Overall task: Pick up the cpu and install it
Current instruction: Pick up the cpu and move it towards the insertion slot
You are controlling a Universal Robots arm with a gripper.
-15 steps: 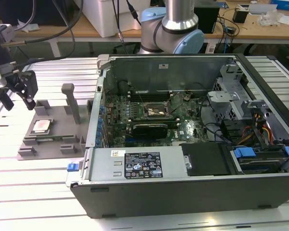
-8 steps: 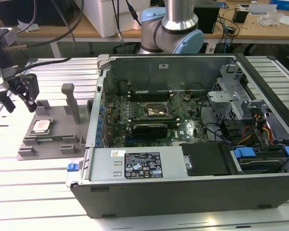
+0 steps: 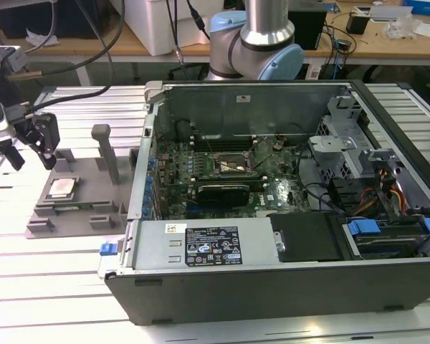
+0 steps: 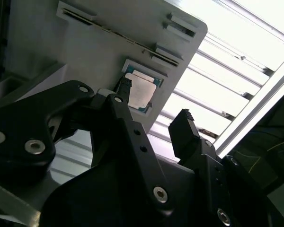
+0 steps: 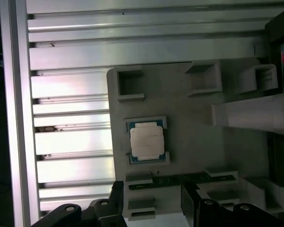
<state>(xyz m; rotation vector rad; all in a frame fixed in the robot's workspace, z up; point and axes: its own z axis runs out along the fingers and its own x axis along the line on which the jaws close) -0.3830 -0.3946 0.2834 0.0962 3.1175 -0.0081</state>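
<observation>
Empty gripper (image 4: pixel 154 100), spread wide, above the cpu (image 5: pixel 146 141) in its grey holder (image 5: pixel 189 137)

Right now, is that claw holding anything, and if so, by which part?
Nothing is held. The gripper is open and empty, close to the chip, which lies flat in its grey holder.

Arm (image 3: pixel 261 32): silver tube, pale-blue joint caps; gripper (image 4: pixel 154 101) matte black; fingers (image 4: pixel 132 137) angular, ribbed tips; silver screw heads on black linkage plates
</observation>
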